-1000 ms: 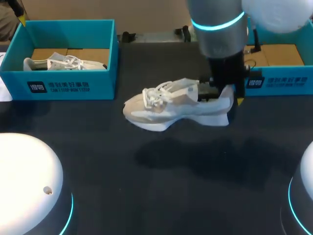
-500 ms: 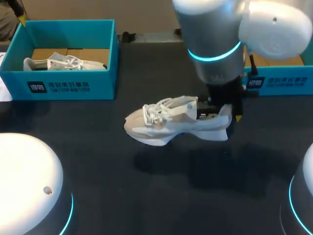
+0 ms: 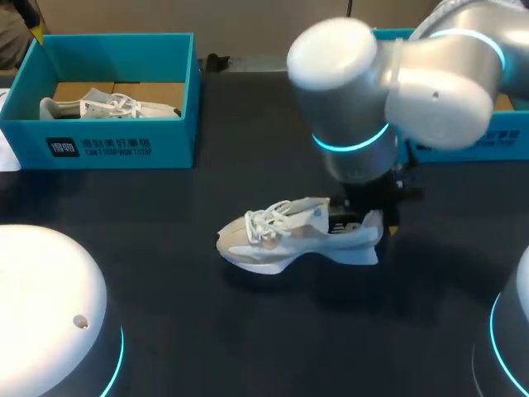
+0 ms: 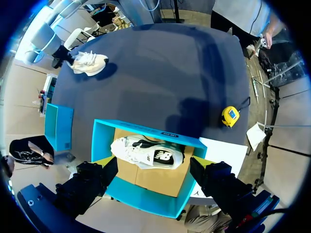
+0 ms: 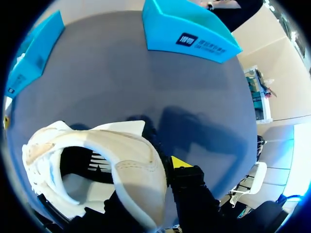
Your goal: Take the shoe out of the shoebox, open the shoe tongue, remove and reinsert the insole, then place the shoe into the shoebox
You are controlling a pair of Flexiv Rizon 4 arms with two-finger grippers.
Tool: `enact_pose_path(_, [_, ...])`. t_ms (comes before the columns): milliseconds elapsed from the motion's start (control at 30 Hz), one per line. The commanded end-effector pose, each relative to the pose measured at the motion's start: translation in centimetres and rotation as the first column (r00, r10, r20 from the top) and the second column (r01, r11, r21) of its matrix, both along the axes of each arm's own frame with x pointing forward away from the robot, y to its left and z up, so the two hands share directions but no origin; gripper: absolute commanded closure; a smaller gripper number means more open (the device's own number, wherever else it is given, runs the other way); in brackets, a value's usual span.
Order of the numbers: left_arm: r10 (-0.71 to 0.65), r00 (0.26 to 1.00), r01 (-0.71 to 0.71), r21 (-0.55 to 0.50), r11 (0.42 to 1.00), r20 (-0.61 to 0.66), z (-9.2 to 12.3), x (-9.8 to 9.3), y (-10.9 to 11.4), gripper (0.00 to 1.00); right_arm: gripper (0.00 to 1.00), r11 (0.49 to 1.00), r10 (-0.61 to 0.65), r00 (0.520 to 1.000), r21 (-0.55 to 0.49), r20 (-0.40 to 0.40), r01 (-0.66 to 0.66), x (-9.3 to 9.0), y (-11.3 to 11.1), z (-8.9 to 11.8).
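Fingers of the right arm [image 5: 181,162], yellow-tipped, are clamped on the heel of a white and beige lace-up sneaker [image 3: 285,241]; in the right wrist view the heel wall passes between them, with one yellow tip against its outer face. In the head view the sneaker sits just below the frame's centre, toe to the left, laces uppermost, heel to the right beneath the grey right arm [image 3: 397,91], which enters from the upper right. A shadow lies directly under the sole. The sole is still clear of the dark tabletop [image 3: 165,281].

At the upper right of the head view, partly hidden by the arm, stands an open teal cardboard shoebox [image 3: 496,141]; the sneaker is outside it and apart from it. At the upper left stands a second teal shoebox [image 3: 107,147], also open, with a second white sneaker [image 3: 107,106] lying on its brown cardboard floor.

In the left wrist view the fingers of the left arm [image 4: 95,182] stand wide apart and hold nothing. They hang above the second teal shoebox, and the second white sneaker, with a black mark on its side, lies ahead of them. Beyond that box a small yellow tape measure [image 4: 230,116] rests on the tabletop.
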State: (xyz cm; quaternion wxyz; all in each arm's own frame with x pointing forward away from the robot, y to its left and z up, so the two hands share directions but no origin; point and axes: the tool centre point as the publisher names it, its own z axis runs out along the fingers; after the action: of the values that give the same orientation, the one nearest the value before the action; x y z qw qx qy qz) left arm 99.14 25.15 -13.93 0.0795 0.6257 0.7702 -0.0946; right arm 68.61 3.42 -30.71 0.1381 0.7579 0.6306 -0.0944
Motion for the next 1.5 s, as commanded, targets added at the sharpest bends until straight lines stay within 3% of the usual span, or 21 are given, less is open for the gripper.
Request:
enact_pose_path(33, [0.001,1.0,-0.001,0.003,1.0,0.002,0.1,-0.1,0.0,0.0,1.0,1.0,-0.01,1.0,-0.007,-0.014,0.01,0.5,0.8,-2.5])
enact_pose_path(533, [0.001,1.0,-0.001,0.003,1.0,0.002,0.1,-0.1,0.0,0.0,1.0,0.999,0.04,0.999,-0.013,0.007,-0.04,1.1,2.3,-6.2])
enact_pose_path(967, [0.001,1.0,-0.001,0.003,1.0,0.002,0.1,-0.1,0.0,0.0,1.0,0.998,0.044,0.999,0.037,0.016,-0.045,1.3,1.9,-8.0])
enact_pose_path(1033, [0.001,1.0,-0.001,0.003,1.0,0.002,0.1,-0.1,0.0,0.0,0.76,0.997,0.054,0.998,0.047,0.023,-0.055,1.4,1.9,-8.1])
enact_pose_path(1067, [0.001,1.0,-0.001,0.003,1.0,0.002,0.1,-0.1,0.0,0.0,0.71,0.997,0.054,0.998,0.047,0.024,-0.055,1.5,1.9,-8.1])
enact_pose_path(1200, [0.001,1.0,-0.001,0.003,1.0,0.002,0.1,-0.1,0.0,0.0,0.66,0.997,0.04,0.999,0.062,0.034,-0.042,1.7,1.7,-8.1])
enact_pose_path(1500, [0.001,1.0,-0.001,0.003,1.0,0.002,0.1,-0.1,0.0,0.0,0.55,0.994,0.074,0.996,0.079,0.055,-0.078,1.5,1.9,-5.5])
